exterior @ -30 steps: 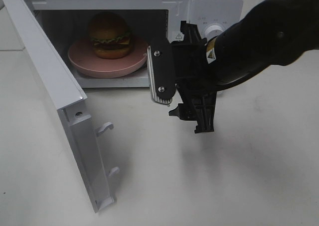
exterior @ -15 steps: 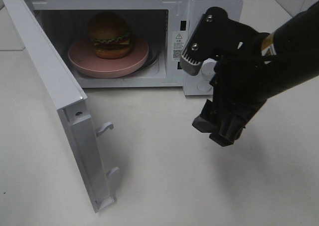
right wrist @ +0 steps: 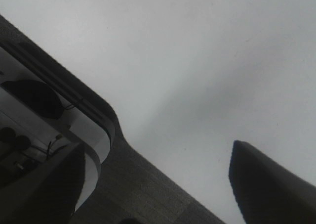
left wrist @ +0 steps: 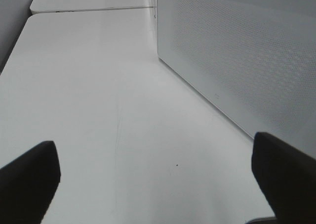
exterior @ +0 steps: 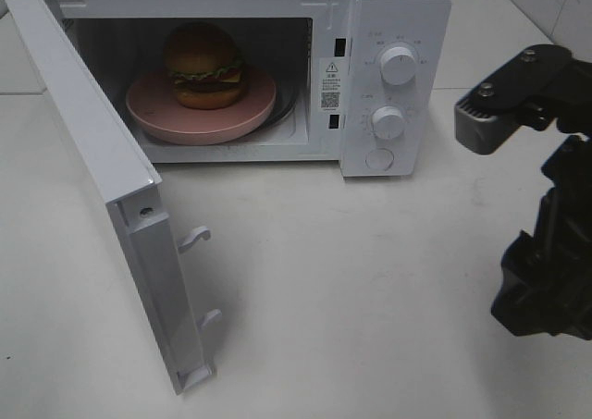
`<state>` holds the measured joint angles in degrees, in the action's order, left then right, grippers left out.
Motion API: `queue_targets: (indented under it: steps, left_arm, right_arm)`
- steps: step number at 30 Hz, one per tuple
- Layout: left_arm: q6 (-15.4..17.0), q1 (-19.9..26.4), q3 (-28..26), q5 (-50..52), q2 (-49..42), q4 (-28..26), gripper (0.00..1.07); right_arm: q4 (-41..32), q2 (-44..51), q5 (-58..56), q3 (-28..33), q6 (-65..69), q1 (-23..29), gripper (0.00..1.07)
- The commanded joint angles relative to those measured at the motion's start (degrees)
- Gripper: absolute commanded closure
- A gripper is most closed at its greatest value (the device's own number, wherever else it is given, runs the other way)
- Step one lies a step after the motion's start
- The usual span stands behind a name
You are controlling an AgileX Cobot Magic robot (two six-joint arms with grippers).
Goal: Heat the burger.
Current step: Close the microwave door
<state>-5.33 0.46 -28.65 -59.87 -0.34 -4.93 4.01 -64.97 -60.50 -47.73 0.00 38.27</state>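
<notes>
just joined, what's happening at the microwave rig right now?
The burger sits on a pink plate inside the microwave, whose door stands wide open. Neither arm is handling anything. The right claw hangs open and empty off to the right of the microwave. The left claw is open and empty over the table near the door's outer side. The door is not yet shut.

At the right edge of the high view, the right gripper [exterior: 495, 220] is seen in matte black, only the outer sides of its fingers showing. The left gripper [left wrist: 157, 184] is rendered only as two dark, blurred fingertips [left wrist: 29, 177].
</notes>
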Motion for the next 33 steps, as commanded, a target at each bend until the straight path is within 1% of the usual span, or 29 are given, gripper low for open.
queue_targets:
  steps: [1,4,5,7,8,9,11,12,14,15,16,18,19,21,23,24,25,26,27,28,29,31,32,33]
  left_arm:
    - [0.29,0.06,0.17,0.46,-1.38,-0.46,0.09]
    - [0.29,0.06,0.17,0.46,-1.38,-0.46,0.09]
    - [0.29,0.06,0.17,0.46,-1.38,-0.46,0.09]
    - [0.29,0.06,0.17,0.46,-1.38,-0.46,0.09]
    - [0.29,0.06,0.17,0.46,-1.38,-0.46,0.09]
    - [0.29,0.06,0.17,0.46,-1.38,-0.46,0.09]
    - [0.29,0.06,0.17,0.46,-1.38,-0.46,0.09]
    - [0.29,0.06,0.17,0.46,-1.38,-0.46,0.09]
    - [0.29,0.06,0.17,0.46,-1.38,-0.46,0.09]
    - [0.29,0.06,0.17,0.46,-1.38,-0.46,0.09]
    - [0.29,0.06,0.17,0.46,-1.38,-0.46,0.09]
    - [0.29,0.06,0.17,0.46,-1.38,-0.46,0.09]
    - [0.29,0.06,0.17,0.46,-1.38,-0.46,0.09]
    - [0.29,0.06,0.17,0.46,-1.38,-0.46,0.09]
    - [0.29,0.06,0.17,0.46,-1.38,-0.46,0.09]
    - [0.29,0.06,0.17,0.46,-1.38,-0.46,0.09]
    - [0.29,0.06,0.17,0.46,-1.38,-0.46,0.09]
    - [0.29,0.06,0.17,0.46,-1.38,-0.46,0.09]
    - [0.29,0.06,0.17,0.46,-1.38,-0.46,0.09]
    - [0.29,0.06,0.17,0.46,-1.38,-0.46,0.09]
    - [0.29,0.06,0.17,0.46,-1.38,-0.46,0.09]
    - [0.29,0.06,0.17,0.46,-1.38,-0.46,0.09]
    - [0.29,0.06,0.17,0.46,-1.38,-0.46,0.09]
    - [0.29,0.06,0.17,0.46,-1.38,-0.46,0.09]
  right_arm:
    - [-0.11,2.98,-4.3,0.29,0.74,-0.17,0.31]
    - [-0.23,5.39,-6.82,0.4,0.92,-0.17,0.31]
    - [-0.17,7.96,-8.08,0.92,1.38,-0.17,0.31]
    - [-0.17,9.74,-8.37,1.43,1.66,-0.17,0.31]
    - [-0.17,13.52,-9.11,2.98,2.18,-0.17,0.31]
    - [-0.17,13.52,-9.11,2.98,2.18,-0.17,0.31]
    - [0.0,19.19,-9.17,5.84,2.58,-0.17,0.31]
    - [0.0,19.19,-9.17,5.84,2.58,-0.17,0.31]
    - [0.52,25.61,-8.82,8.88,2.58,-0.17,0.31]
    - [0.52,25.61,-8.82,8.88,2.58,-0.17,0.31]
    - [1.49,30.14,-8.54,10.89,2.64,-0.17,0.31]
    - [1.83,31.86,-8.54,11.69,2.92,-0.17,0.31]
    - [2.29,35.7,-8.37,13.46,3.5,-1.26,0.31]
    - [2.58,37.13,-8.37,14.15,3.67,-2.06,0.31]
    - [3.09,41.94,-7.51,16.16,3.61,-6.3,0.31]
    - [3.09,41.94,-7.51,16.16,3.61,-6.3,0.31]
    - [3.15,45.03,-6.36,16.16,3.67,-9.63,0.31]
    - [3.09,46.64,-5.67,16.21,3.67,-11.17,0.31]
    - [3.09,46.64,-5.67,16.21,3.67,-11.17,0.31]
    - [2.92,49.5,-4.35,16.27,3.67,-13.64,0.31]
    - [2.92,49.5,-4.35,16.27,3.67,-13.64,0.31]
    - [2.81,53.69,-2.69,16.27,5.16,-17.13,0.32]
    - [2.81,53.69,-2.69,16.27,5.16,-17.13,0.32]
    - [2.81,55.23,-2.12,16.27,5.84,-18.33,0.33]
